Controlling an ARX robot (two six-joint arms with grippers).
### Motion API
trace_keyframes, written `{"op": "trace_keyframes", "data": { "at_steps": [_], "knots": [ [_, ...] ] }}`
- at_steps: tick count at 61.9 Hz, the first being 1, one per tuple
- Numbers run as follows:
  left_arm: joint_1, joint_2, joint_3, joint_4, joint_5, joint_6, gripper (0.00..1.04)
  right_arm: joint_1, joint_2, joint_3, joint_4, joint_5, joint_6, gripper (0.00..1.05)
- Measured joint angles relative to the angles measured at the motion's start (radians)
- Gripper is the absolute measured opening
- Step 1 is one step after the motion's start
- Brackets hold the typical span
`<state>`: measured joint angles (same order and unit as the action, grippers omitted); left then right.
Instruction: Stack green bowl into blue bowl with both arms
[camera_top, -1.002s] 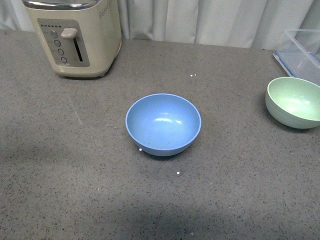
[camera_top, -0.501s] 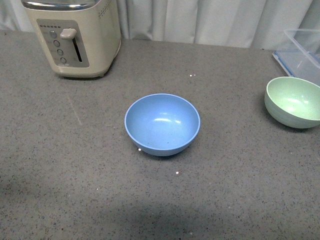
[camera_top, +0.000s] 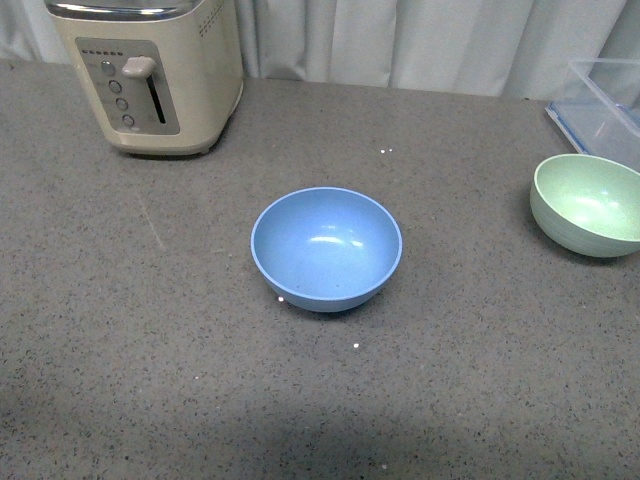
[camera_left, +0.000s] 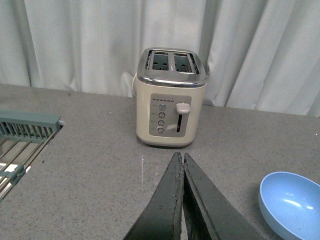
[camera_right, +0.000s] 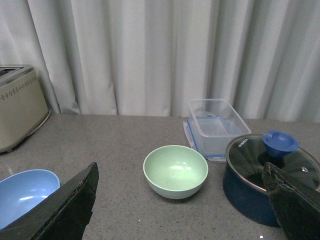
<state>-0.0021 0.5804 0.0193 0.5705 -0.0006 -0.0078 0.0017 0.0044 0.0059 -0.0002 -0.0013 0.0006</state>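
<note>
The blue bowl (camera_top: 326, 248) stands upright and empty in the middle of the grey counter; it also shows in the left wrist view (camera_left: 291, 202) and the right wrist view (camera_right: 25, 194). The green bowl (camera_top: 590, 204) stands upright and empty at the right edge of the front view, apart from the blue bowl; it shows in the right wrist view (camera_right: 175, 170). My left gripper (camera_left: 180, 170) is shut and empty, with its tips pressed together short of the toaster. My right gripper (camera_right: 180, 200) is open wide and empty, with the green bowl ahead of it between the fingers. Neither arm shows in the front view.
A cream toaster (camera_top: 150, 70) stands at the back left. A clear plastic container (camera_right: 217, 123) lies behind the green bowl. A dark blue pot with a glass lid (camera_right: 265, 175) stands next to the green bowl. A dish rack (camera_left: 22, 145) shows in the left wrist view. Curtains hang behind the counter.
</note>
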Motion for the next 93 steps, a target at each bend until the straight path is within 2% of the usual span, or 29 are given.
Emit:
{"op": "trace_keyframes", "data": {
  "at_steps": [23,61,68,87,89,93],
  "knots": [
    [0.000,-0.216,0.000,-0.203,0.000,0.000,0.04,0.000,0.000,0.000,0.000,0.000,0.000,0.96],
    [0.000,-0.410,0.000,-0.396,0.000,0.000,0.04,0.000,0.000,0.000,0.000,0.000,0.000,0.96],
    [0.000,-0.549,0.000,-0.559,0.000,0.000,0.04,0.000,0.000,0.000,0.000,0.000,0.000,0.96],
    [0.000,-0.575,0.000,-0.568,0.000,0.000,0.04,0.000,0.000,0.000,0.000,0.000,0.000,0.96],
    [0.000,-0.575,0.000,-0.568,0.001,0.000,0.06,0.000,0.000,0.000,0.000,0.000,0.000,0.96],
    [0.000,-0.576,0.000,-0.568,0.001,0.000,0.18,0.000,0.000,0.000,0.000,0.000,0.000,0.96]
  ]
}}
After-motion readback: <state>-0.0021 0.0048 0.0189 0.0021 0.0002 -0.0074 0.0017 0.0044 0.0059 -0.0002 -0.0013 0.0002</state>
